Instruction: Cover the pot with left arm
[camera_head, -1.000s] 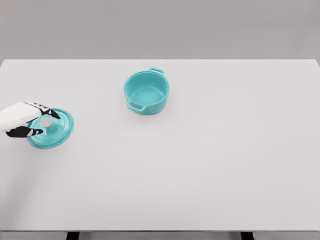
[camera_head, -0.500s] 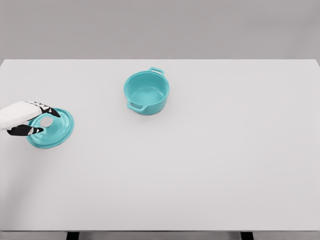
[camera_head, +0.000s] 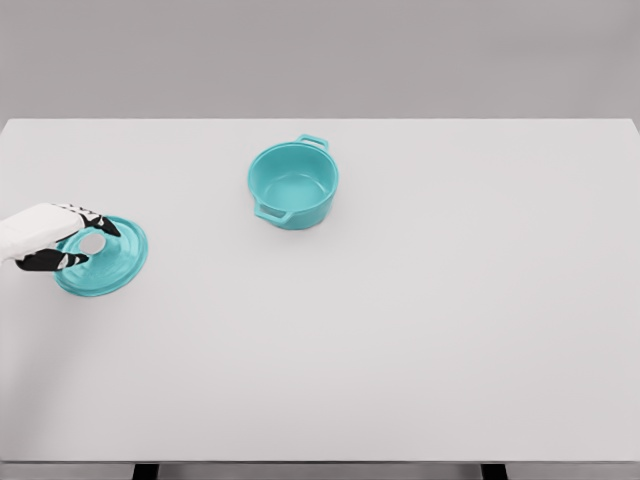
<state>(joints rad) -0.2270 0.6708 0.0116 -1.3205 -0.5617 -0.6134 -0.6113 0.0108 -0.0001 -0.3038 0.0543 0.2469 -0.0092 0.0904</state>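
- Plainly, the left hand (camera_head: 62, 243) came in at the far left edge of the counter (camera_head: 420, 340) and sat over the teal lid (camera_head: 105, 260), which lay flat on the surface under and just to the right of the fingers.
- Its dark fingertips (camera_head: 104, 226) curved in from either side of the lid's pale knob (camera_head: 92, 243), thumb on the near side and fingers on the far side; whether they had actually pinched the knob or only bracketed it could not be told from this view.
- The lid looked to be resting on the counter, not lifted.
- The open teal pot (camera_head: 293, 184) stood well apart from the hand, off to its right and farther away across the counter, upright, with its two handles running from near-left to far-right.
- So the carry, as I judged it, had to go rightward and away from the robot, ending with the lid level above the pot's rim.
- The right arm did not show at all, so the left hand was the only one near either piece.
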